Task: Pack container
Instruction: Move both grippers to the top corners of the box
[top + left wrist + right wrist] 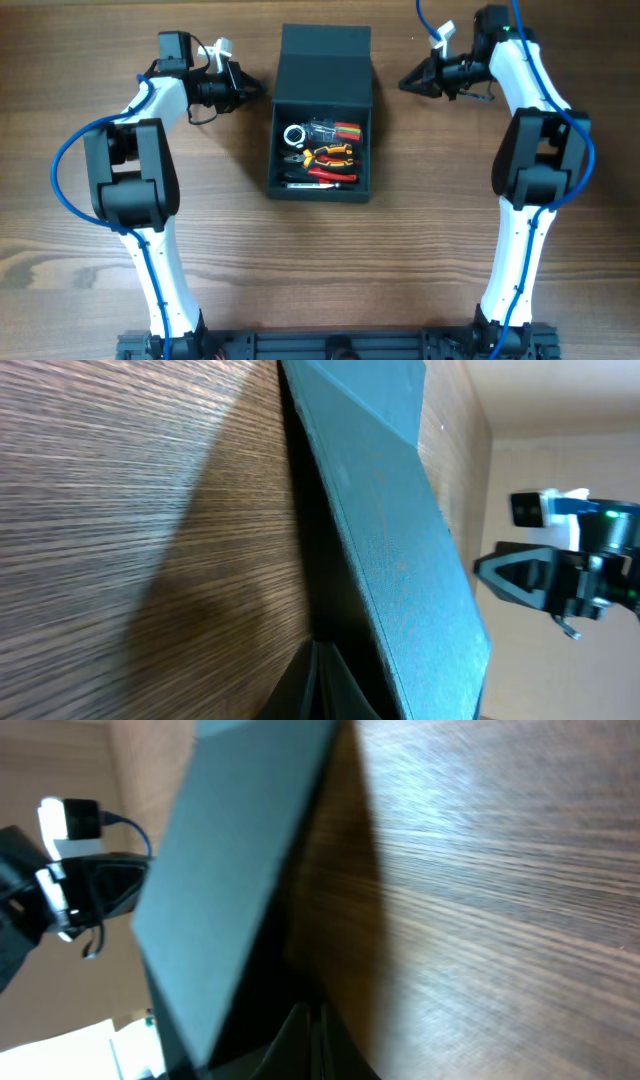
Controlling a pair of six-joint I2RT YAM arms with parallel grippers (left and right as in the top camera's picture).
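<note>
The dark teal-grey container [322,140] stands at the table's middle with its flap lid [325,60] tilted up at the back. Inside lie red- and orange-handled pliers [328,163], a clear packet and a white ring. My left gripper [258,90] is shut and empty, just left of the lid. My right gripper [405,82] is shut and empty, just right of the lid. In the left wrist view the lid [385,530] fills the middle above my fingers [325,685]. In the right wrist view the lid [235,870] sits left of my fingers [315,1040].
Bare wooden table [80,60] surrounds the box. The black arm rail [330,345] runs along the front edge. Each wrist view shows the opposite gripper beyond the lid.
</note>
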